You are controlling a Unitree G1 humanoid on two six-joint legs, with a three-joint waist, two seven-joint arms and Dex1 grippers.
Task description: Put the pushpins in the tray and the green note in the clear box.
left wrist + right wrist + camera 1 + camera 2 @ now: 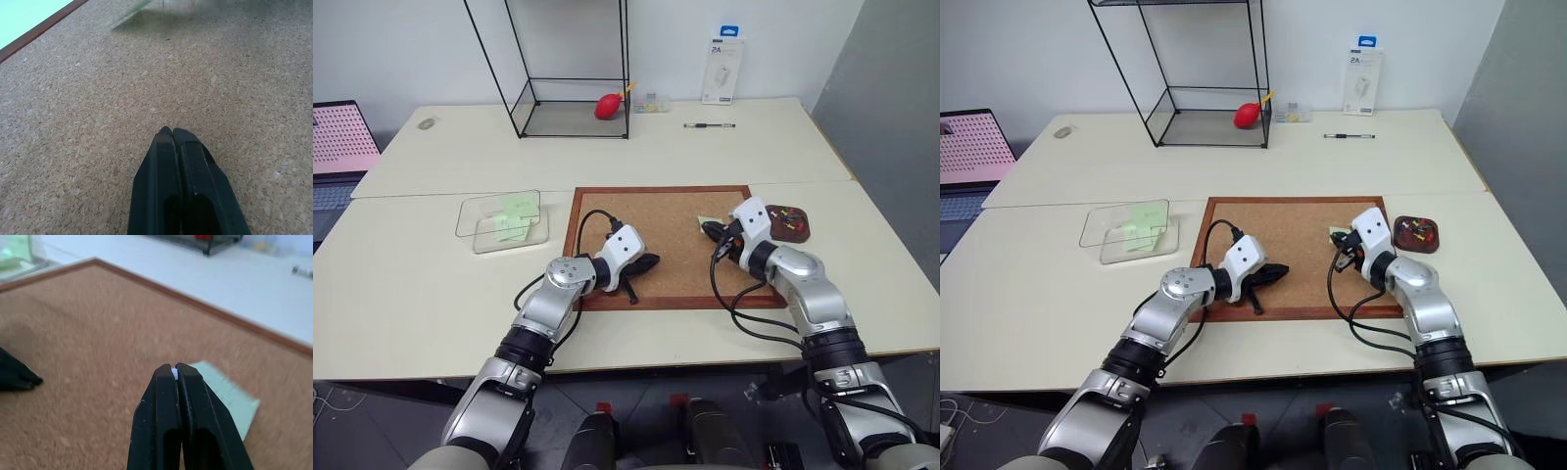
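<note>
The right gripper (176, 368), jaws pressed together on a tiny pale pin head, hovers over the green note (230, 399) on the corkboard (666, 211), with the tray (790, 224) just to its right.

The right hand (176, 368) hides part of the green note (230, 399).

Under your closed black matt-plastic right gripper (176, 368) lies grainy, rough cork of the corkboard (656, 220), rimmed in smooth reddish wood. Just beyond the jaws, the green note (230, 396) is thin matt paper. The clear box (499, 223) is glossy transparent plastic.
</note>
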